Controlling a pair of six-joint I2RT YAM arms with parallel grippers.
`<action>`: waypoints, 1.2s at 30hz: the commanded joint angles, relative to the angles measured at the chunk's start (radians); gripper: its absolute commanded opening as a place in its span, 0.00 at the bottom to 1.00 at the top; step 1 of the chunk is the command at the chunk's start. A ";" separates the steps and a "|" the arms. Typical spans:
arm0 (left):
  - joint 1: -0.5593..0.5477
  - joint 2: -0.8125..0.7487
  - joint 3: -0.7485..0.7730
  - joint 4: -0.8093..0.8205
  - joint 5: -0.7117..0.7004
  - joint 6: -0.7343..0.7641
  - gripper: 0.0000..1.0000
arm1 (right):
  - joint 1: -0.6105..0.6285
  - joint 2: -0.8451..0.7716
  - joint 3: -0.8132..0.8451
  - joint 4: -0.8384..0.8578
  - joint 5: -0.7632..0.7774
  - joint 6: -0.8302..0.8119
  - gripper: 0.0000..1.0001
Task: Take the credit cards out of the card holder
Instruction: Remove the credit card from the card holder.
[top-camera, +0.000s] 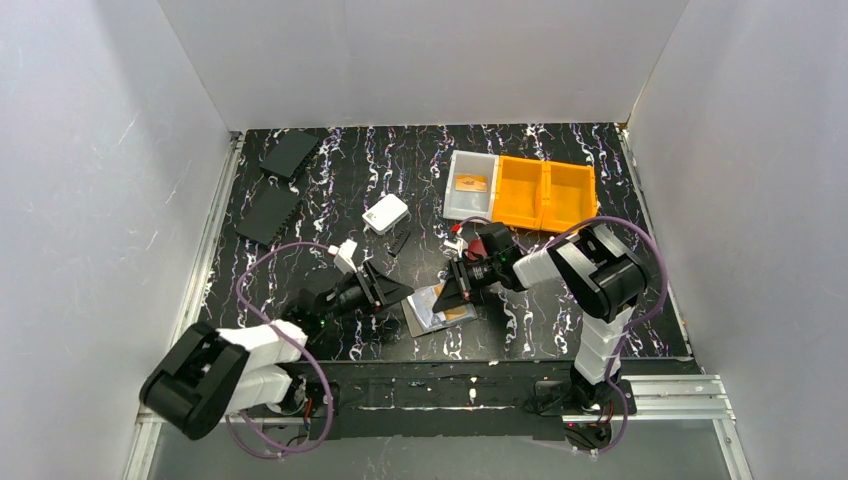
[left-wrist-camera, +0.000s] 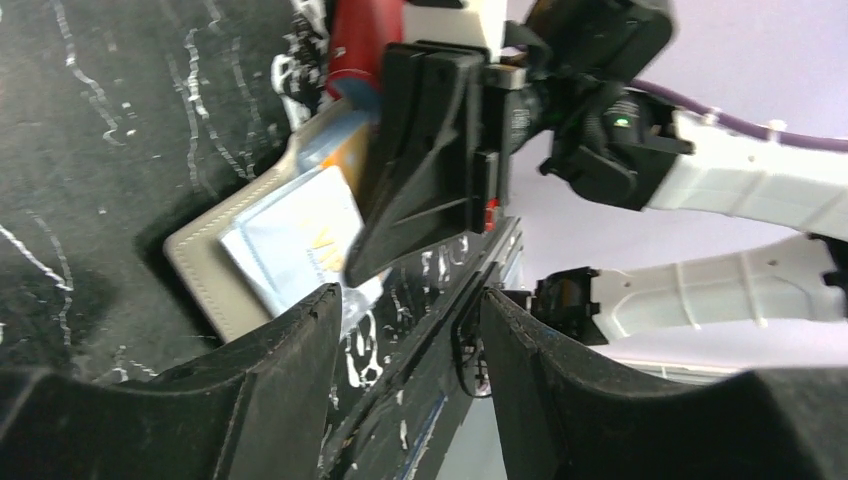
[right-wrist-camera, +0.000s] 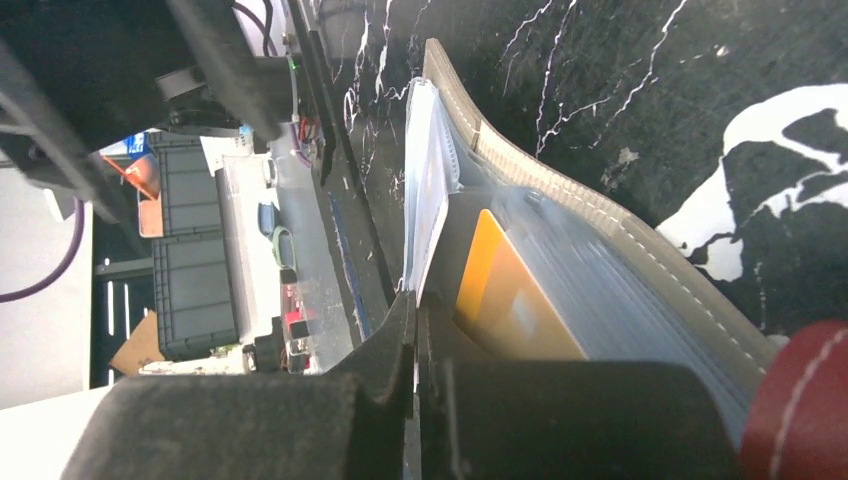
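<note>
Open card holder (top-camera: 424, 313) lies under the clenched right hand (top-camera: 449, 293), beside the released left hand (top-camera: 402, 290).

Open card holder (top-camera: 424, 316), lower centre, is being touched by the right gripper (top-camera: 446, 296); the left gripper (top-camera: 402, 292) is being held just to its left. One orange-brown credit card (top-camera: 470, 183) is being kept in the pale tray (top-camera: 453, 206), upper centre.

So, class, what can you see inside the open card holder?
An orange card sits in a pocket of the card holder, beside a pale card. The right tool covers the rest, so further cards cannot be seen.
</note>
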 joint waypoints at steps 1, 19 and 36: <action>0.004 0.136 0.069 0.000 0.032 0.045 0.50 | -0.003 0.037 0.036 -0.045 0.005 -0.081 0.04; -0.006 0.689 0.081 0.413 0.118 -0.096 0.04 | -0.009 0.020 0.061 -0.152 0.044 -0.158 0.11; 0.004 0.790 0.045 0.434 0.094 -0.087 0.02 | -0.043 -0.022 0.050 -0.198 0.094 -0.196 0.02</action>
